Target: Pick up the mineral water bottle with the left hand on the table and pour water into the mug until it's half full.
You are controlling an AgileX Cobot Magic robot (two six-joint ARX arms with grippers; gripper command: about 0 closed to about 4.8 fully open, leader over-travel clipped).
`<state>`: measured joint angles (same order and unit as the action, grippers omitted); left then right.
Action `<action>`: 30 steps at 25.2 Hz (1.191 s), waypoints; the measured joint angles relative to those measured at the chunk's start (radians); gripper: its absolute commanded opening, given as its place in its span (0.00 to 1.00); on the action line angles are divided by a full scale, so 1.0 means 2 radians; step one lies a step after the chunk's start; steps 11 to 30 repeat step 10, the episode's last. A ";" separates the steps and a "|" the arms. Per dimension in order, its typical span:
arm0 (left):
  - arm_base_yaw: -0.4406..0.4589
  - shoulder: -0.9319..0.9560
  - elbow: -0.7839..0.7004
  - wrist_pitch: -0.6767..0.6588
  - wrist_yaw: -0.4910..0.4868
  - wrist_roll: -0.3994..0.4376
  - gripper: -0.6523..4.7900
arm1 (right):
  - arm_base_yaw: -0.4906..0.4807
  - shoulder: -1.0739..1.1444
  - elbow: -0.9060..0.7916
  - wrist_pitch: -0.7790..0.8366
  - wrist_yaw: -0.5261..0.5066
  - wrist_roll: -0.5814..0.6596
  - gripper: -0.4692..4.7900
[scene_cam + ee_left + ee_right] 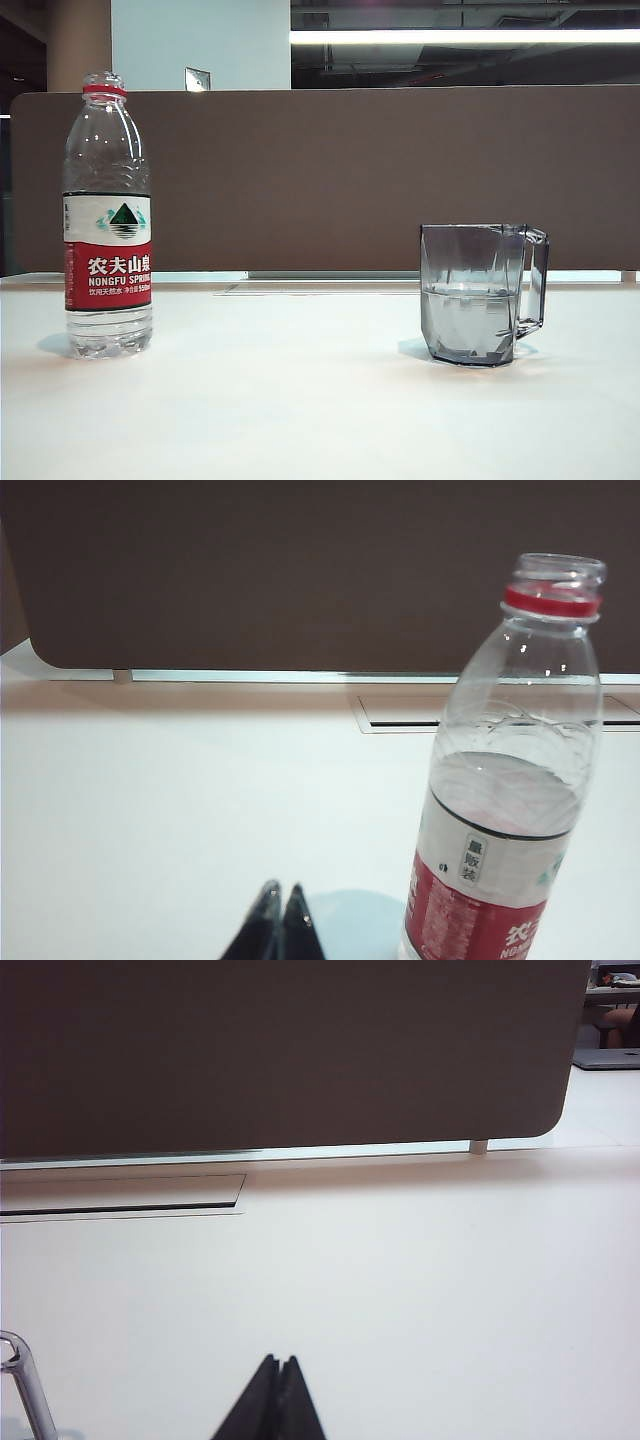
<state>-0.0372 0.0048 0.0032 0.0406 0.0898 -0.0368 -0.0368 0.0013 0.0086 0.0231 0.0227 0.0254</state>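
Observation:
The mineral water bottle [107, 215] stands upright and uncapped on the left of the white table [300, 400]; its water level sits about at the top of the label [505, 800]. The grey-tinted faceted mug [480, 293] stands at the right, about half full of water, handle to the right. Neither arm shows in the exterior view. In the left wrist view my left gripper [280, 892] is shut and empty, low over the table, beside the bottle and apart from it. My right gripper [279, 1362] is shut and empty too, with only the mug's handle [25, 1385] at the frame edge.
A brown partition [350, 170] runs along the table's far edge. A cable slot [400, 712] is set into the tabletop just in front of it.

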 measured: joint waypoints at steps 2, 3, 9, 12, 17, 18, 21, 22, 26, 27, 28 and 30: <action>0.000 0.000 0.000 0.000 0.000 0.000 0.11 | 0.000 0.000 0.000 -0.002 0.000 0.000 0.08; 0.000 0.000 0.000 0.000 0.000 0.000 0.11 | 0.000 0.000 0.000 -0.004 0.000 0.000 0.08; 0.000 0.000 0.000 0.000 0.000 0.000 0.11 | 0.000 0.000 0.000 -0.004 0.000 0.000 0.08; 0.000 0.000 0.000 0.000 0.000 0.000 0.11 | 0.000 0.000 0.000 -0.004 0.000 0.000 0.08; 0.000 0.000 0.000 0.000 0.000 0.000 0.11 | 0.000 0.000 0.000 -0.004 0.000 0.000 0.08; 0.000 0.000 0.000 0.000 0.000 0.000 0.11 | 0.000 0.000 0.000 -0.004 0.000 0.000 0.08; 0.000 0.000 0.000 0.000 0.000 0.000 0.11 | 0.000 0.000 0.000 -0.004 0.000 0.000 0.08; 0.000 0.000 0.000 0.000 0.000 0.000 0.11 | 0.000 0.000 0.000 -0.004 0.000 0.000 0.08; 0.000 0.000 0.000 0.000 0.000 0.000 0.11 | 0.000 0.000 0.000 -0.004 0.000 0.000 0.08; 0.000 0.000 0.000 0.000 0.000 0.000 0.11 | 0.000 0.000 0.000 -0.004 0.000 0.000 0.08; 0.000 0.000 0.000 0.000 0.000 0.000 0.11 | 0.000 0.000 0.000 -0.004 0.000 0.000 0.08; 0.000 0.000 0.000 0.000 0.000 0.000 0.11 | 0.000 0.000 0.000 -0.004 0.000 0.000 0.08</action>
